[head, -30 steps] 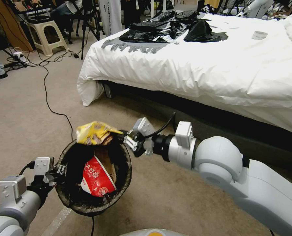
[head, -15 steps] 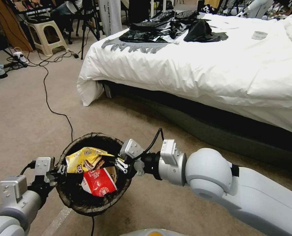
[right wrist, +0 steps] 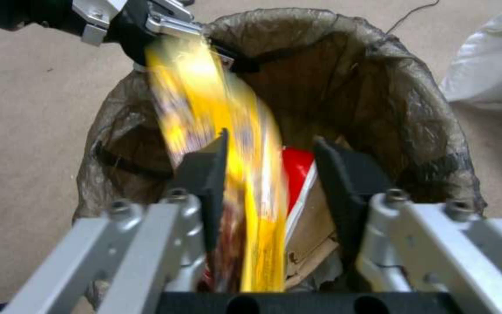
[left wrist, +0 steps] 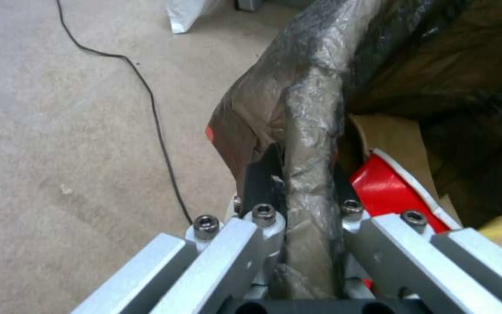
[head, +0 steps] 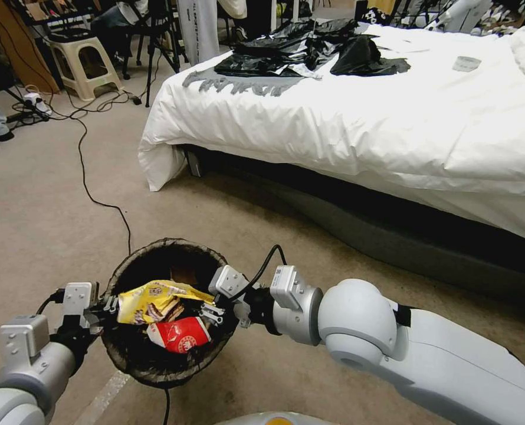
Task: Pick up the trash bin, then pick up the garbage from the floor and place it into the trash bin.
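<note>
The trash bin [head: 169,360] is held above the floor [head: 38,206] at 7 o'clock, its lined rim pinched by the left gripper [head: 104,308]. The right gripper [head: 210,311] is placed over the bin's 3 o'clock edge, fingers [right wrist: 207,174] spread, with a yellow snack packet [head: 153,298] dropping from between them above a red-and-white wrapper [head: 180,334].

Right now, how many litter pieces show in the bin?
3: yellow packet dropping from between the open right gripper's fingers, red wrapper beneath, tan paper bag behind. More may be buried.

Beige carpet floor [head: 38,200]; white-duvet bed [head: 392,130]; beige plastic stool [head: 85,65]; black cable [head: 85,177] across floor.
</note>
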You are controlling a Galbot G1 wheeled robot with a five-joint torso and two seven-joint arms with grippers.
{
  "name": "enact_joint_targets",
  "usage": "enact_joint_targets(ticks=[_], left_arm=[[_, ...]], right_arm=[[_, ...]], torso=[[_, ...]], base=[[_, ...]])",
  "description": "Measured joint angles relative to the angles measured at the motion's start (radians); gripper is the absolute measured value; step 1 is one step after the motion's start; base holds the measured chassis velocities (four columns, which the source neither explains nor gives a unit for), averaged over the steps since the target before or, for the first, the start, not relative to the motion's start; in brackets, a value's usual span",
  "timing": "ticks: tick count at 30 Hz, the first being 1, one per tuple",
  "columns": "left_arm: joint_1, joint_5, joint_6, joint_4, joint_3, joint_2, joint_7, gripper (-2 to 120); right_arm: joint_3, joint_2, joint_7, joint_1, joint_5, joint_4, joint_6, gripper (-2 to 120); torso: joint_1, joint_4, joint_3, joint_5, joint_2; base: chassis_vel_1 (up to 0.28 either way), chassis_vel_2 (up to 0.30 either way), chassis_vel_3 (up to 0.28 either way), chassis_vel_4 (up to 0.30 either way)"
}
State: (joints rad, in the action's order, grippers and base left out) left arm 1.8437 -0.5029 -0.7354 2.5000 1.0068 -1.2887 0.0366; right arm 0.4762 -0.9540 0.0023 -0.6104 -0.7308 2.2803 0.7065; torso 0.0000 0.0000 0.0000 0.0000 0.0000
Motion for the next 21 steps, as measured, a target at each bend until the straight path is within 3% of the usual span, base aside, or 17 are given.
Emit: enact_joint_targets(ticks=[6,9,13,21], left_arm=[[-0.001,0.000,0.000,0.000,-0.001,-0.001,0.000,1],[-0.002,0.000,0.000,0.000,-0.002,-0.002,0.001,1],[-0.004,0.000,0.000,0.000,-0.003,-0.004,0.001,1],[-0.009,0.000,0.000,0.000,-0.003,-0.007,0.001,1]], right_arm=[[-0.011,-0.002,0.012,0.000,-0.013,0.004,-0.001,62],[-0.056,-0.001,0.030,-0.006,-0.048,0.024,-0.005,79],[-0.108,0.007,0.040,-0.017,-0.081,0.050,-0.009,92],[-0.220,0.028,0.065,-0.045,-0.126,0.107,-0.051,100]], torso=[[0.000,0.0000,0.000,0.0000,0.000],[0.000,0.0000,0.000,0.0001,0.000],[0.000,0.0000,0.000,0.0001,0.000],[0.000,0.0000,0.000,0.0001,0.000]], base=[[0.000,0.000,0.000,0.000],[0.000,0.000,0.000,0.000],[0.000,0.000,0.000,0.000],[0.000,0.000,0.000,0.000]])
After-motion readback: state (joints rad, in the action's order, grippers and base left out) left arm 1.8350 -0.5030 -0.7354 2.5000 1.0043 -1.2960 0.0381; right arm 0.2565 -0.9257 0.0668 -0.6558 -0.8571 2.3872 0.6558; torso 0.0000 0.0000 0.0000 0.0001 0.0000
